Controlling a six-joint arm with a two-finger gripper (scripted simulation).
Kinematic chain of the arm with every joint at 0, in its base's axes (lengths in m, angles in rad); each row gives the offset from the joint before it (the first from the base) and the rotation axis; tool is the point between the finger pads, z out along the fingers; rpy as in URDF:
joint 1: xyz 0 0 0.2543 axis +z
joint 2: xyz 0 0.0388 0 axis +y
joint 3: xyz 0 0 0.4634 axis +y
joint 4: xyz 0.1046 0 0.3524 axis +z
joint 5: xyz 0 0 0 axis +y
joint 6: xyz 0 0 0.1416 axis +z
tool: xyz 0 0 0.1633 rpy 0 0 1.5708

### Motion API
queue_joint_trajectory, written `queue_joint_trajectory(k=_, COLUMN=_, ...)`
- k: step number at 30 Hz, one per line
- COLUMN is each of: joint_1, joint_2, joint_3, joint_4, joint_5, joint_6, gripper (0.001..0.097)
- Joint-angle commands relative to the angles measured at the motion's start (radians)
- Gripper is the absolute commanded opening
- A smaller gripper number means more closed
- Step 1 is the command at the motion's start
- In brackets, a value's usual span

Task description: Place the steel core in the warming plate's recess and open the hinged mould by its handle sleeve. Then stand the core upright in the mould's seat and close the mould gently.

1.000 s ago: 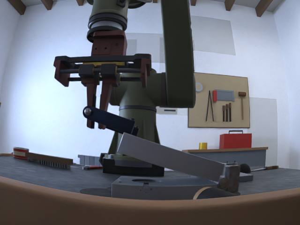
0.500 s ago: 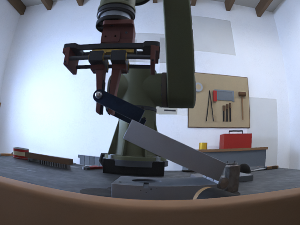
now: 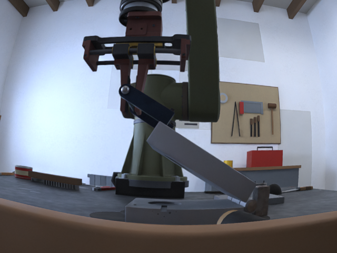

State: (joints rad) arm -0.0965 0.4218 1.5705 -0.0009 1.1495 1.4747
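Observation:
The steel core is nowhere in sight, and the warming plate (image 3: 109, 215) shows only as a dark disc edge on the table left of the mould, behind the table's rim. The mould's grey base block (image 3: 179, 209) sits at the near edge with its round seat (image 3: 162, 203) facing up. Its grey lid (image 3: 201, 162) is tilted up on the hinge post (image 3: 260, 203) at the right. The dark blue handle sleeve (image 3: 147, 106) sticks out from the lid's raised end, clamped in my closed gripper (image 3: 131, 109), which hangs straight down above the mould's left side.
My arm's green base (image 3: 152, 174) stands right behind the mould. A wire brush (image 3: 55, 179) and a tape roll (image 3: 23, 171) lie at the far left. A red toolbox (image 3: 264, 158) sits on a bench by the wall.

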Motion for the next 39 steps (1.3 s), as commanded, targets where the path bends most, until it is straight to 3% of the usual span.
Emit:
queue_joint_trajectory(k=1, joint_1=0.003, joint_2=-0.003, joint_3=-0.002, joint_4=0.001, joint_5=0.004, joint_6=0.002, gripper=0.0015)
queue_joint_trajectory(k=39, joint_1=0.124, joint_2=-0.061, joint_3=-0.070, joint_4=0.001, joint_5=0.129, joint_6=0.123, gripper=0.0015)
